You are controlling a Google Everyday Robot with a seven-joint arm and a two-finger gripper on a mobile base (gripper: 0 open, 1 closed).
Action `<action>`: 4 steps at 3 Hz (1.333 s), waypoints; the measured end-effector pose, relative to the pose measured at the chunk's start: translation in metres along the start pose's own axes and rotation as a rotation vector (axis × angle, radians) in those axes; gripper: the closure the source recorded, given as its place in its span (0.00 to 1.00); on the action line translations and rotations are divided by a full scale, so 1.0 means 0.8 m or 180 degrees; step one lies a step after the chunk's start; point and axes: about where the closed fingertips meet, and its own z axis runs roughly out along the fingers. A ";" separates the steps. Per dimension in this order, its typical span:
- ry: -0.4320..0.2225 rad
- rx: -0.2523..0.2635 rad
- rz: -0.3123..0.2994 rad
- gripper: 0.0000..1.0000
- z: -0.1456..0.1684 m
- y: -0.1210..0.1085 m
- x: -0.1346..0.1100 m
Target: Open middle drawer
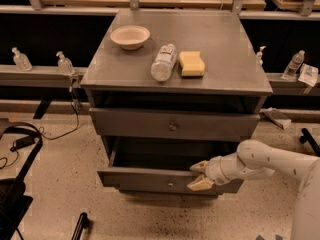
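Observation:
The grey cabinet (227, 44) has its middle drawer (140, 179) pulled partly out, with a dark gap behind the front and a small round knob at the centre. My gripper (200, 176) is at the right half of that front. One fingertip (199, 166) sits over the top edge inside the drawer and the other lies against the outer face, so it straddles the front panel. My white arm (265, 161) comes in from the lower right. The top drawer (220, 126) above is partly open. The bottom front is almost hidden under the open drawer.
On the cabinet top stand a cream bowl (130, 36), a lying plastic bottle (163, 62) and a yellow sponge (192, 64). Small bottles (64, 63) stand on a ledge behind. A black frame with cables (17, 184) is on the floor at the left.

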 end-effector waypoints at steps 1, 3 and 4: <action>-0.0050 -0.0079 -0.0003 0.50 -0.005 0.026 -0.001; -0.0169 -0.0103 -0.0008 0.48 -0.025 0.068 -0.014; -0.0156 0.0012 -0.0061 0.48 -0.045 0.058 -0.026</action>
